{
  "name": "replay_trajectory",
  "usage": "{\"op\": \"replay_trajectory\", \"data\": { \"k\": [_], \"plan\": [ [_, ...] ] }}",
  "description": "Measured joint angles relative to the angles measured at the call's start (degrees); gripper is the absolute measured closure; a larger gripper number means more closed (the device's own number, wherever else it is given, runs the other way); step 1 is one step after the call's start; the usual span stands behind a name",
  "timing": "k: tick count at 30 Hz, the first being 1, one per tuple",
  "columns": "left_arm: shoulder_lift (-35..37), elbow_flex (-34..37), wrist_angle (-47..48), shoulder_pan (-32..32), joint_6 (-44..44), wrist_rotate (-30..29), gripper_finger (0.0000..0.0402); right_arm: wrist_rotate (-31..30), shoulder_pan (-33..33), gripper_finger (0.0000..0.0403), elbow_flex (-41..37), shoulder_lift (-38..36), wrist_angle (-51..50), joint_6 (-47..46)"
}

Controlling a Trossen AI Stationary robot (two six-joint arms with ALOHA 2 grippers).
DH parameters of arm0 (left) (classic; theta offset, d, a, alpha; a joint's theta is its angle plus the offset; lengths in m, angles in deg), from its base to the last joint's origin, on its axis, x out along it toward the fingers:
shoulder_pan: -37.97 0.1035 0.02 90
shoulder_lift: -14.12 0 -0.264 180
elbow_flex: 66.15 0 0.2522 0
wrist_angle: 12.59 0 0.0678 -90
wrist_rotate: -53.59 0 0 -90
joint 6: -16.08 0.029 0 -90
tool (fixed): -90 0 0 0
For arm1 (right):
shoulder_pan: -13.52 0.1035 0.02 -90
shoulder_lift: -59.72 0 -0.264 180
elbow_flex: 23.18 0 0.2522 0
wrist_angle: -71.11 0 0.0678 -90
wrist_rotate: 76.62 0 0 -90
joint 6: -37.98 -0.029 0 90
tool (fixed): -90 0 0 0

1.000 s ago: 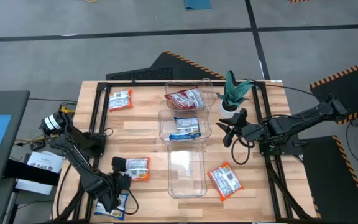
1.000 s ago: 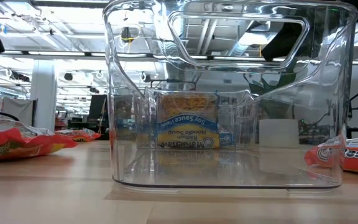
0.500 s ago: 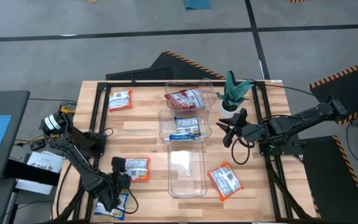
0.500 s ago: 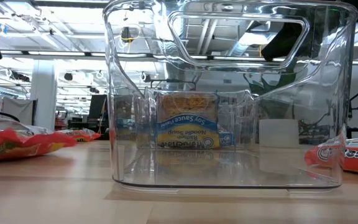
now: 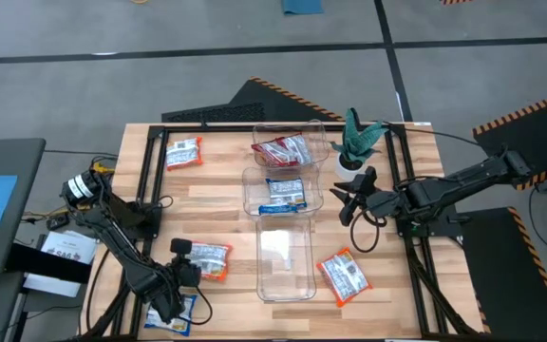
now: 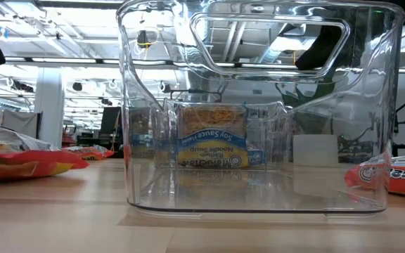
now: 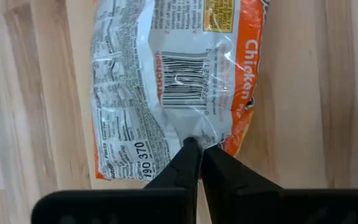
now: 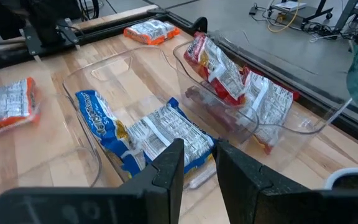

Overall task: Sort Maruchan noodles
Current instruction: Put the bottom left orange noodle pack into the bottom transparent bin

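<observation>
Three clear bins stand in a column mid-table. The far bin (image 5: 290,148) holds red Maruchan noodles packets (image 8: 225,71), the middle bin (image 5: 281,194) two blue ones (image 8: 148,134), and nothing lies in the near bin (image 5: 285,258). Left of the near bin an orange packet (image 5: 209,258) lies flat, barcode side up, with my left gripper (image 7: 197,144) shut on its end. My right gripper (image 5: 349,201) hovers open beside the middle bin's right wall, nothing between its fingers (image 8: 166,168). My left gripper pinches a pucker of the wrapper film at the orange packet's left end (image 7: 199,132) between its two fingertips. The fingers come slanting down from the table's left. The rest of the packet lies flat on the table.
More packets lie loose: an orange one at the far left (image 5: 184,152), an orange one right of the near bin (image 5: 343,275), a blue one by the near edge under the left arm (image 5: 180,318). A green plant in a white pot (image 5: 357,144) stands behind my right gripper.
My left gripper has shut on the orange packet's left end, puckering the film there; the packet stays on the table.
</observation>
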Motion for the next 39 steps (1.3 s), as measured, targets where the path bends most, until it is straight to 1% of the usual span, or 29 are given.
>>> {"op": "replay_trajectory", "data": {
  "k": [8,13,16,21,27,32,34,36,39],
  "plan": [
    [3.2,-2.8,4.0,-0.1,-0.1,-1.9,0.0401,-0.2,0.0,0.0285,0.2,2.1,0.7,-0.9],
    [7.0,-3.5,5.1,-0.1,-0.1,-3.9,0.0401,-0.4,0.0,0.0285,0.1,2.9,0.7,-0.5],
    [9.8,-3.5,5.0,0.9,1.7,-6.5,0.0402,-0.5,-0.1,0.0285,0.1,2.6,1.7,-0.1],
    [14.6,-3.5,3.5,5.7,10.6,-10.3,0.0401,-0.5,-0.4,0.0285,0.1,1.4,3.4,1.1],
    [20.3,-3.5,-0.9,13.0,24.4,-11.5,0.0401,-0.5,-0.4,0.0285,0.1,1.1,3.3,1.5],
    [25.1,-3.5,-2.2,17.4,30.9,-12.6,0.0401,-0.4,-0.4,0.0285,0.1,1.2,3.3,2.6],
    [26.6,-3.5,-4.7,19.0,33.6,-12.6,0.0401,-0.4,-0.4,0.0285,0.1,1.2,3.3,2.6],
    [27.3,-4.5,-6.2,20.0,36.7,-12.2,0.0401,-0.4,-0.4,0.0285,0.1,1.2,3.3,2.6],
    [27.0,-8.9,-7.0,20.6,41.9,-12.7,0.0401,-0.4,-0.4,0.0285,0.1,1.2,3.3,2.6]
  ]
}}
